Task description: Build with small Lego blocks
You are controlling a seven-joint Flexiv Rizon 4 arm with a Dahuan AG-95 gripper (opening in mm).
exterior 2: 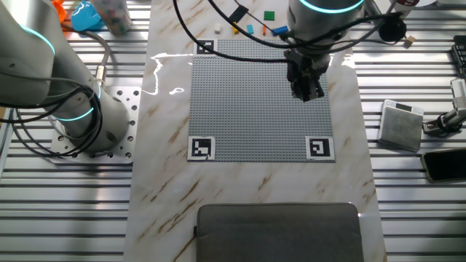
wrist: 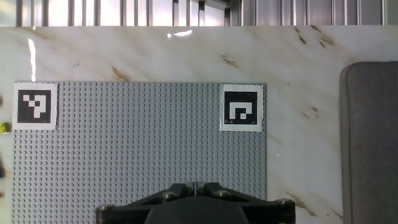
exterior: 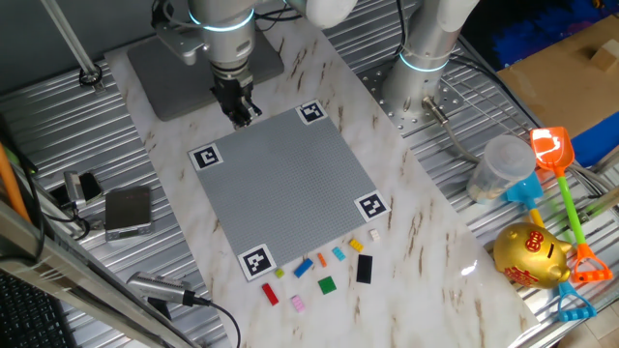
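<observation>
- Loose bricks: the small Lego blocks (exterior: 319, 269) lie scattered on the marble table (exterior: 426, 232) just off the near edge of the grey baseplate (exterior: 290, 188), between its two near corner markers and beyond; none sits on the studs yet.
- Risk, reach: my gripper (exterior: 240, 109) hangs over the opposite edge of the plate, well apart from the bricks, so I judge the first pick calls for a long traverse across the whole plate.
- Risk, grasp: the bricks are tiny and lie close together (red, pink, green and black among them); a slightly offset descent could nudge a neighbour or pinch a brick crookedly.
- Risk, surface: a low pass could drag my fingertips over the studs.
- Fingers: in the other fixed view my gripper (exterior 2: 306, 80) shows its two fingers close together with nothing visible between them; the hand view shows only the black gripper body (wrist: 194, 208), so I read them as closed and empty, touching nothing.
</observation>
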